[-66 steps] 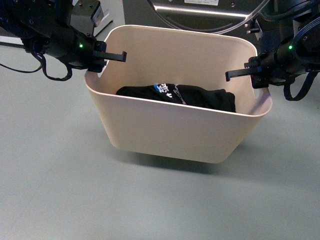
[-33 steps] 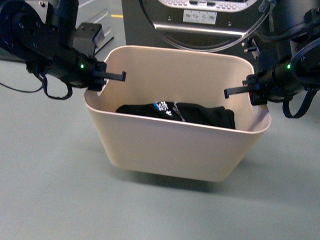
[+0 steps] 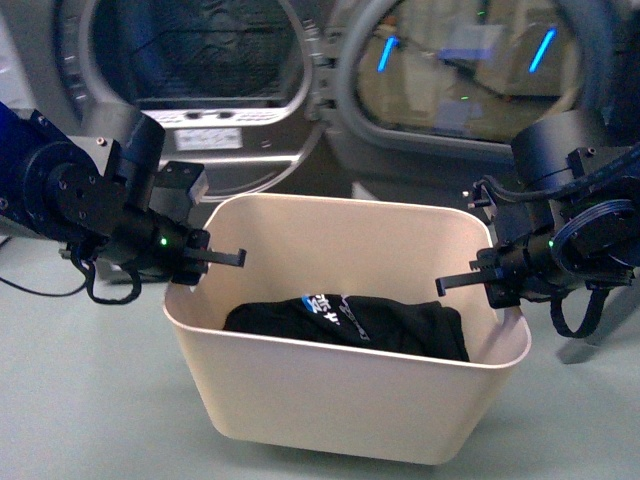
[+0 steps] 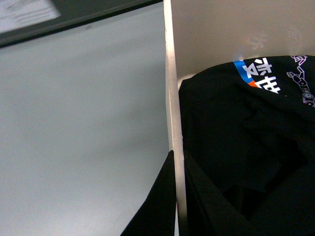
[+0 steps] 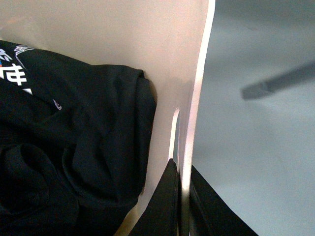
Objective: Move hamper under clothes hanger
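Fingers (image 3: 228,258) of the left gripper (image 3: 205,265) pinch the left short wall of the hamper (image 3: 340,390), one finger reaching inside over the rim, the other outside against the wall. The left wrist view shows this closely: the two dark fingers sit narrowly on either side of the thin beige rim (image 4: 171,98), with grey-green floor (image 4: 83,123) on the outer side. Behind this arm stands the dryer (image 3: 250,150), its drum opening (image 3: 190,50) dark. The hamper is in the middle of the front view, just in front of the dryer. Whether its base touches the floor cannot be told. Inside lies a crumpled black garment (image 3: 350,325) with a blue and white print, spread across the bottom and lying up against both short walls. Above and to the right, the dryer's round door (image 3: 450,90) stands swung open, its glass reflecting blue lights. The right gripper (image 3: 492,285) clamps the right short wall the same way, one finger inside and one outside. In the right wrist view its fingers (image 5: 165,206) close narrowly on the wall right at the slot handle (image 5: 174,128).
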Available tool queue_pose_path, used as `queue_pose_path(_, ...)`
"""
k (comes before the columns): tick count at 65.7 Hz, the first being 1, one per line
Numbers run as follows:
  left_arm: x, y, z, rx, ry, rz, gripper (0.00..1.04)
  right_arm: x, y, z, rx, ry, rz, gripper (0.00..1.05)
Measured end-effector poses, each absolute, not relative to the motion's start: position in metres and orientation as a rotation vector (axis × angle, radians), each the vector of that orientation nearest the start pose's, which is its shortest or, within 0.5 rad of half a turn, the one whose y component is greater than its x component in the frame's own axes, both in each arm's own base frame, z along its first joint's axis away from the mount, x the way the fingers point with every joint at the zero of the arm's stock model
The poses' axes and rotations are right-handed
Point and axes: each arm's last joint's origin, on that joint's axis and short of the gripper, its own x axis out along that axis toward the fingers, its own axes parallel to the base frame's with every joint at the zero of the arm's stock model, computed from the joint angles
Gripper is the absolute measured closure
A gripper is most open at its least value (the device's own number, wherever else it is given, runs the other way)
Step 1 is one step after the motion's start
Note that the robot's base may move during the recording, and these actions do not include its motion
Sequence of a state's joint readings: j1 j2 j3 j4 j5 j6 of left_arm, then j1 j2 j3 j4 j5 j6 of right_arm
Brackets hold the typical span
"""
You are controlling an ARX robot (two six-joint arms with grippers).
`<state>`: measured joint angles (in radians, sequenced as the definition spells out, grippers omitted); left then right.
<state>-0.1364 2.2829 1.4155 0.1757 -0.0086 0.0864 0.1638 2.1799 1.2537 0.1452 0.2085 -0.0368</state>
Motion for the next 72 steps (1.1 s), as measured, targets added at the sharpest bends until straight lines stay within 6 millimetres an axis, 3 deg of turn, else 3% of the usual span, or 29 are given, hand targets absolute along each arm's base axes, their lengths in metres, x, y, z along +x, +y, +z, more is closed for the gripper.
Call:
queue_pose_path(9,0.4657,-0.072,0.0936,0.134,0.684,-0.176,1.01,0.4303,0.0585,0.0937,-0.182,0.767,-0.057,1.01)
queue_pose_path(72,0.4662,-0.0646,0.0944,0.131,0.685,-0.154,1.01,0.429,0.0654,0.0932,-0.183,0.768,-0.025,1.01)
